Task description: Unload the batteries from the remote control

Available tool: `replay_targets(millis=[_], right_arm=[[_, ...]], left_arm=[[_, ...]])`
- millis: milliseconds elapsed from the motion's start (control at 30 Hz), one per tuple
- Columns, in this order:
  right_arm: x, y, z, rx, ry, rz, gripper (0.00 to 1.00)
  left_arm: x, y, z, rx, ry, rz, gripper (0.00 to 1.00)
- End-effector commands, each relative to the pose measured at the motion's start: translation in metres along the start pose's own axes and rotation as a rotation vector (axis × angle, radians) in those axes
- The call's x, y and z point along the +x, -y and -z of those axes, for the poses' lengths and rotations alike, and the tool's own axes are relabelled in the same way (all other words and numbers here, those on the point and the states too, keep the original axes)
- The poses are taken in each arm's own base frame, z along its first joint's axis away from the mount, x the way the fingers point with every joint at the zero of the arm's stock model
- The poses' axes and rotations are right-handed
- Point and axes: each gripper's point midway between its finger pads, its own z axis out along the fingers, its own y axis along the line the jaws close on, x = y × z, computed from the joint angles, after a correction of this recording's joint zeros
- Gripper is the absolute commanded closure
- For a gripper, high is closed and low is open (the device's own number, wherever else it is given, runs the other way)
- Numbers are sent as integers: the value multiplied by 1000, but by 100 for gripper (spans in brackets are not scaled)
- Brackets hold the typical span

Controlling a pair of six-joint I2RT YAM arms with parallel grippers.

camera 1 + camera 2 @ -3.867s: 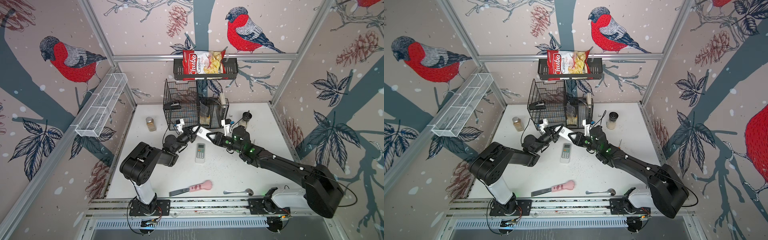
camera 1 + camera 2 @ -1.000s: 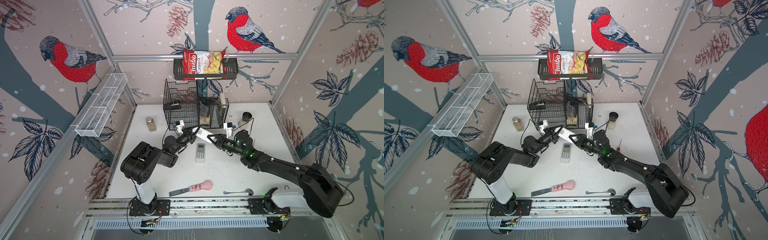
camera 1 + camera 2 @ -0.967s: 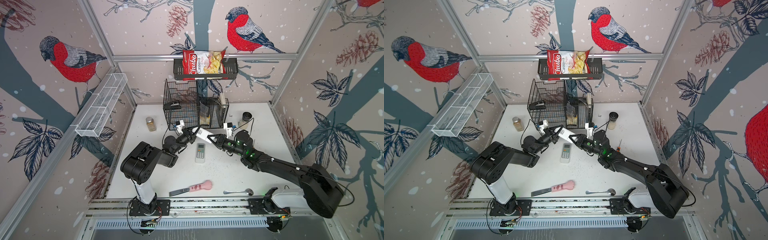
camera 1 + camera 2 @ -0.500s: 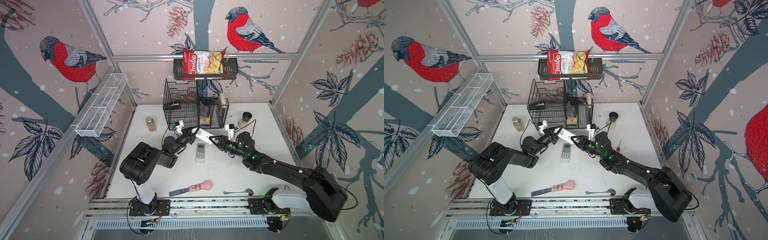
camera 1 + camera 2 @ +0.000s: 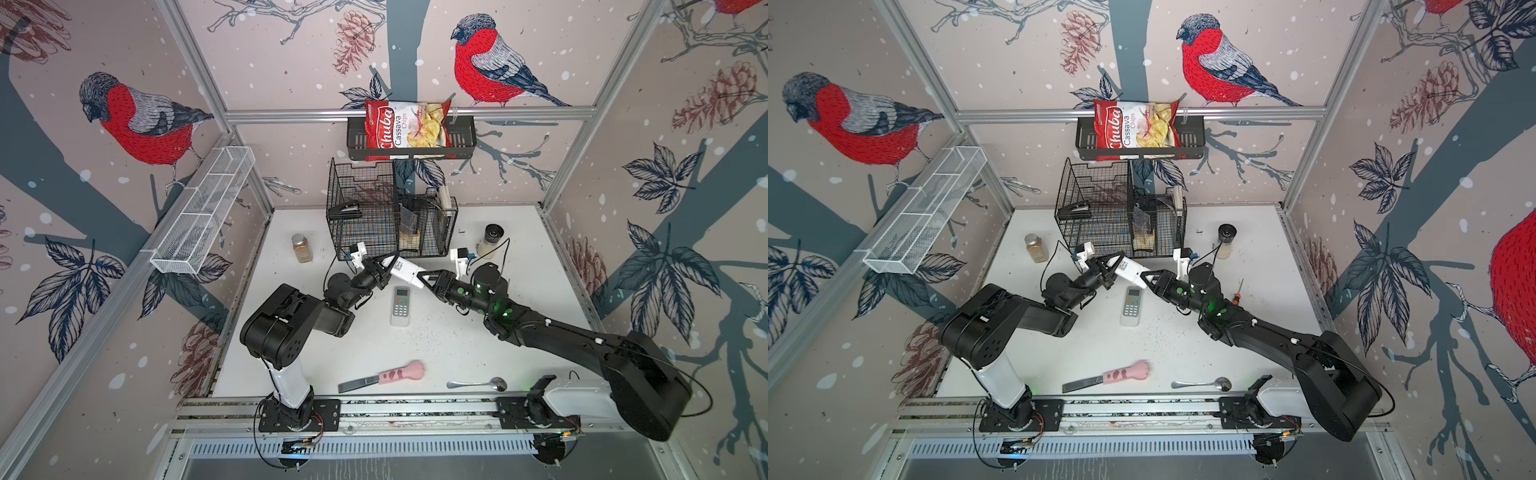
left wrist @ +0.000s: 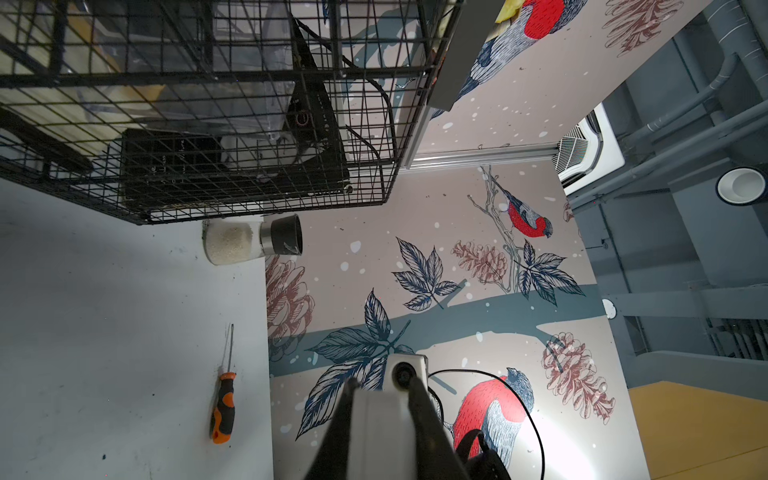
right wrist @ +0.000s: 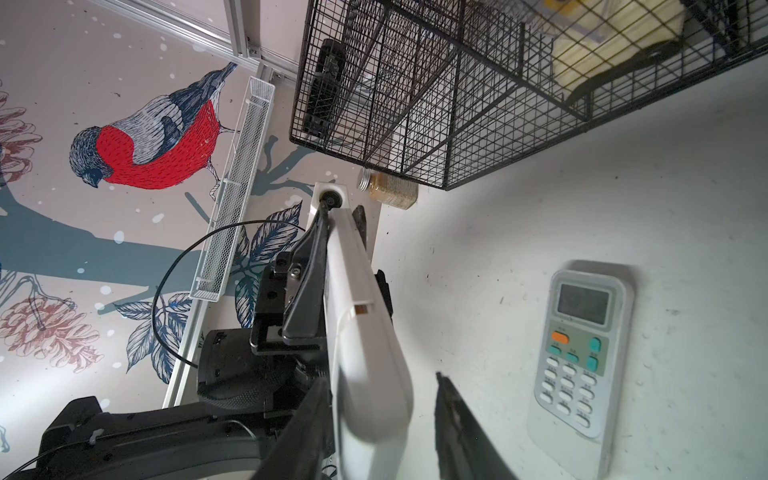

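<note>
Left gripper (image 5: 381,268) clamps the white remote (image 5: 405,269) aloft at twelve o'clock of a tabletop remote (image 5: 401,305), batteries unseen, presumably inside; right gripper (image 5: 424,277), jaws apart around its three o'clock end, lends no support, so it may tilt or drop.

The raised remote (image 5: 405,270) hangs centrally, a second remote (image 5: 401,306) lying just nearer, wire basket (image 5: 361,199) behind, jar (image 5: 302,249) far left, grinder (image 5: 490,241) far right, knife (image 5: 382,376) and spoon (image 5: 478,383) along the near edge.

2 black arms (image 5: 291,320), white base links (image 5: 291,380), green lights (image 5: 503,314), thin black cables (image 7: 166,266), white camera mounts (image 5: 459,255)
</note>
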Motion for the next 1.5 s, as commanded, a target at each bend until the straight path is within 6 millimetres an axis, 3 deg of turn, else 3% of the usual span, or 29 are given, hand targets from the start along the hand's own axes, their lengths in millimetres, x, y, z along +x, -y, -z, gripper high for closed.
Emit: replay_targets(millis=[0, 333, 1467], right_arm=[[-1, -4, 2, -4, 0, 25, 53], [-1, -5, 9, 11, 4, 41, 50], [-2, -11, 7, 0, 5, 44, 58]], left_arm=[[4, 54, 4, 214, -8, -113, 100], [1, 49, 1, 194, -5, -117, 100], [-5, 32, 0, 129, 14, -136, 100]])
